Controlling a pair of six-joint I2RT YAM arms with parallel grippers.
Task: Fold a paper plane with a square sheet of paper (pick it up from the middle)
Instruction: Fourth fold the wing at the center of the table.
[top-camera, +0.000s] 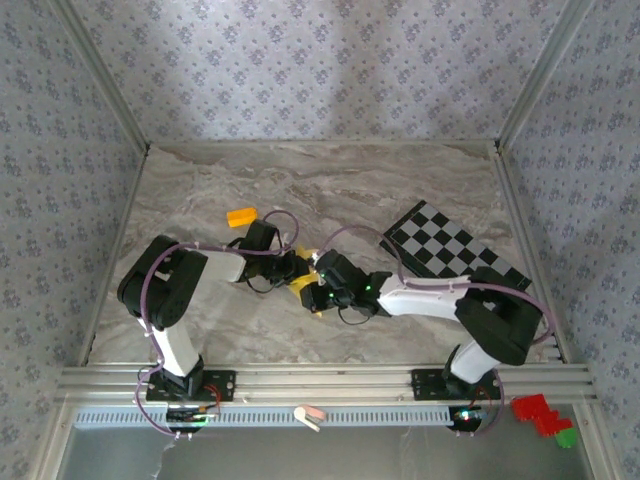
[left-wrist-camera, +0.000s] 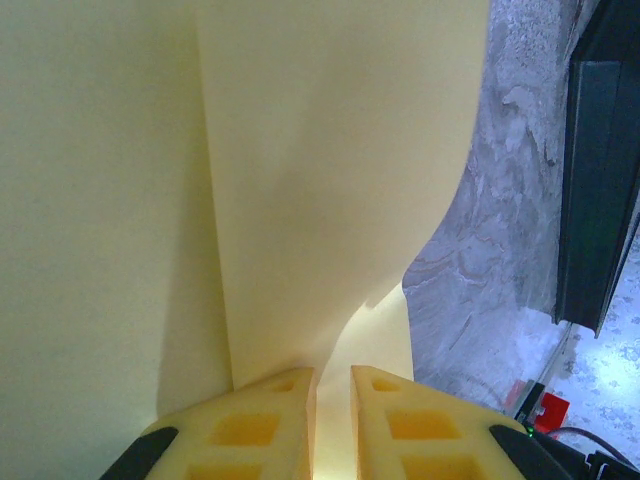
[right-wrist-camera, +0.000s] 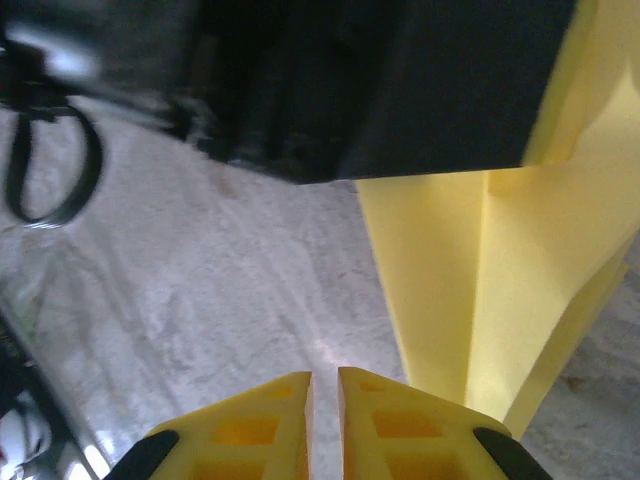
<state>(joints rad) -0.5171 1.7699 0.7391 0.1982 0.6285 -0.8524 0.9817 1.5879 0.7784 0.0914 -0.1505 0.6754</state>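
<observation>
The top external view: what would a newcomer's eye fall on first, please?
The pale-yellow paper, partly folded, sits in the centre, pinched by the left gripper, with the slightly open right gripper just beside it. Next come the checkered board at the right and a small orange block farther back on the left.

Square sheet of paper (left-wrist-camera: 330, 180): thin pale-yellow paper, matt, smooth, sharp creases. Left hand (left-wrist-camera: 332, 395) and right hand (right-wrist-camera: 325, 395): fingers of yellow matt plastic with moulded pockets. Bench (top-camera: 330, 180): grey marble-look top, smooth, slight sheen. Checkered board (top-camera: 455, 250): flat, matt, black-and-white. Frame rails (top-camera: 320, 380): brushed metal. Walls (top-camera: 320, 70): patterned wallpaper.
</observation>
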